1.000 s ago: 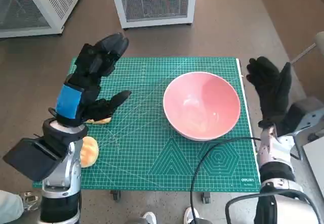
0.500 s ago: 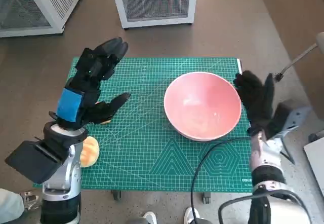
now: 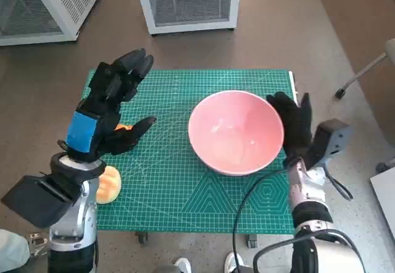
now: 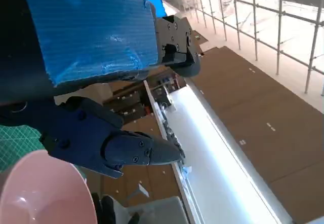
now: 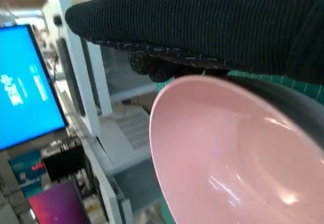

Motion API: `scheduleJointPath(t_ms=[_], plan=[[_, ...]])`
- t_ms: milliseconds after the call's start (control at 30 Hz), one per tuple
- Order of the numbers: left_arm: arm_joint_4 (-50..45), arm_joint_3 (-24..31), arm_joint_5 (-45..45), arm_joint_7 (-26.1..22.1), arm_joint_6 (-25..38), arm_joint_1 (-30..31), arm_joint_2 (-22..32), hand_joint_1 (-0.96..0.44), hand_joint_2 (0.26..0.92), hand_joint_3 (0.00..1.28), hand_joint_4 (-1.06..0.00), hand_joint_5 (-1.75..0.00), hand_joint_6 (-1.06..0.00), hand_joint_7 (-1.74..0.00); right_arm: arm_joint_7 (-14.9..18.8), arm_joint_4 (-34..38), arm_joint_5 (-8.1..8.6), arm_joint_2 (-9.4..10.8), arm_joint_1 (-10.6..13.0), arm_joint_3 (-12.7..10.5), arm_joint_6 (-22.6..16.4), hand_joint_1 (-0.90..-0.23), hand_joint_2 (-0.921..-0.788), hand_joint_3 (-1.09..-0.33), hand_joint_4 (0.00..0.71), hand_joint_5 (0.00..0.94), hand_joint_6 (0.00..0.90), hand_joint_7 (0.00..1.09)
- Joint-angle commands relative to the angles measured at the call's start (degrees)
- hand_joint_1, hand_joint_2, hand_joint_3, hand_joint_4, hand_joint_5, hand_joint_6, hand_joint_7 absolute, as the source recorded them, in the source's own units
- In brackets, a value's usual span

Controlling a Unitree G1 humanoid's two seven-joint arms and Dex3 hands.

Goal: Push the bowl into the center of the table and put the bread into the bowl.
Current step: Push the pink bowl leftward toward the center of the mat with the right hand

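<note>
While the pink bowl [image 3: 235, 131] sits right of the green cutting mat's [image 3: 185, 193] middle, we find the right hand [image 3: 292, 125] flat against its outer wall, fingers straight and holding nothing. We judge the bowl rigid, smooth and light, likely to slide readily on the mat; pressure low on the wall should keep it from tipping. Two pieces of bread lie near the left edge: a bun [image 3: 107, 184] beside the left forearm, another piece [image 3: 123, 127] mostly hidden under the left hand [image 3: 108, 109], which hovers spread and empty. We judge the bread soft, best taken lightly from the sides.
</note>
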Motion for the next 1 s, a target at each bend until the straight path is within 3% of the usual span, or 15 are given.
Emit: scheduleJointPath(t_ms=[33,167,1000], plan=[[-1.95,0.65,-0.29,0.73,0.91,0.93,0.04,-0.48,0.921,0.32,-0.37,0.0,-0.09,-0.63,-0.44,0.66,-1.04,1.81,-0.89,0.53,1.37,-0.394,-0.921,-0.414,0.412,0.014,0.622,0.04],[-2.41,0.94,-0.42,0.83,1.24,1.43,0.12,-0.48,0.921,0.32,-0.37,0.0,-0.09,-0.63,0.05,0.56,-1.61,2.82,-1.76,0.99,1.06,-0.404,-0.921,-0.384,0.436,0.013,0.635,0.04],[-6.62,2.93,-0.34,1.57,2.48,4.64,0.41,-0.46,0.921,0.31,-0.38,0.0,-0.07,-0.64,-1.35,1.11,-3.99,10.05,-7.92,3.08,3.16,-0.393,-0.921,-0.412,0.438,0.008,0.641,0.03]])
